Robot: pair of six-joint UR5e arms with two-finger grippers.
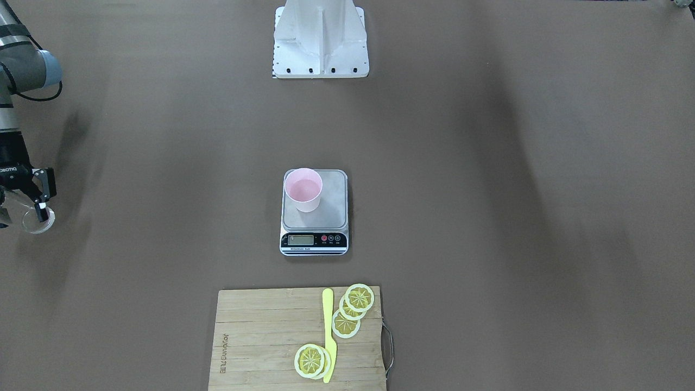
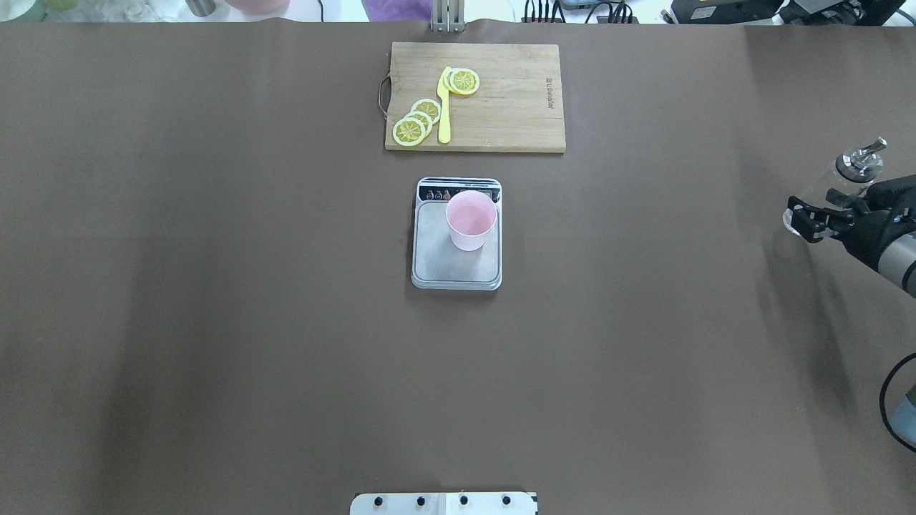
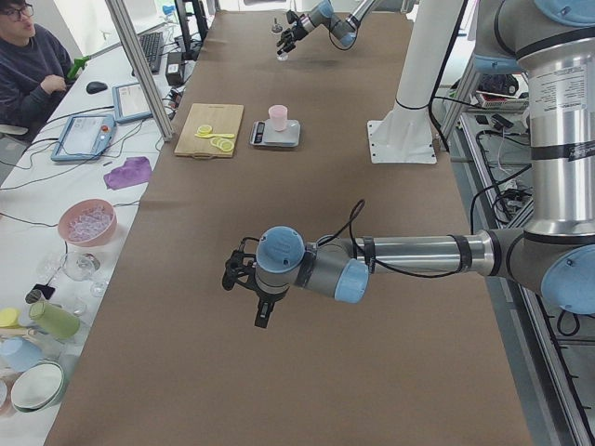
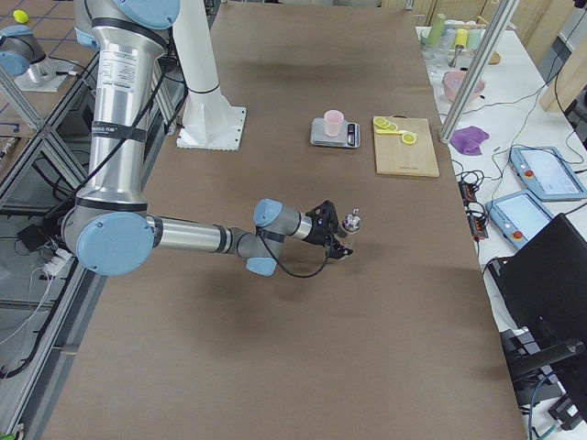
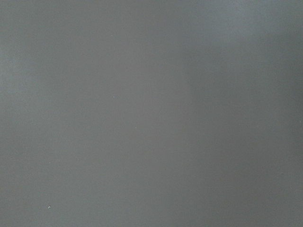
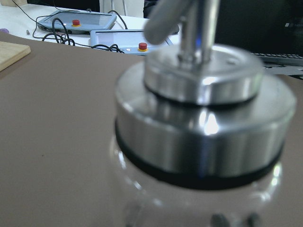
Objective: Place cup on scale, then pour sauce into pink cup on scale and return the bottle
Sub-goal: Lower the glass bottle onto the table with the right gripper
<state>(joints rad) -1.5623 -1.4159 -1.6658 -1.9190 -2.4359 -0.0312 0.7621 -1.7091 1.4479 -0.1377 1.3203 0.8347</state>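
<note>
The pink cup stands upright on the far-left part of the scale's steel plate, seen from across the table; in the overhead view the cup is near the scale's display end. My right gripper is over the table, at the right edge of the overhead view, shut on the lower body of the clear glass bottle, which stands upright with its base at or just above the table. The bottle's metal spout cap fills the right wrist view. My left gripper shows only in the exterior left view; I cannot tell if it is open.
A bamboo cutting board with lemon slices and a yellow knife lies beyond the scale. The robot's white base is at the near edge. The left wrist view shows only brown table.
</note>
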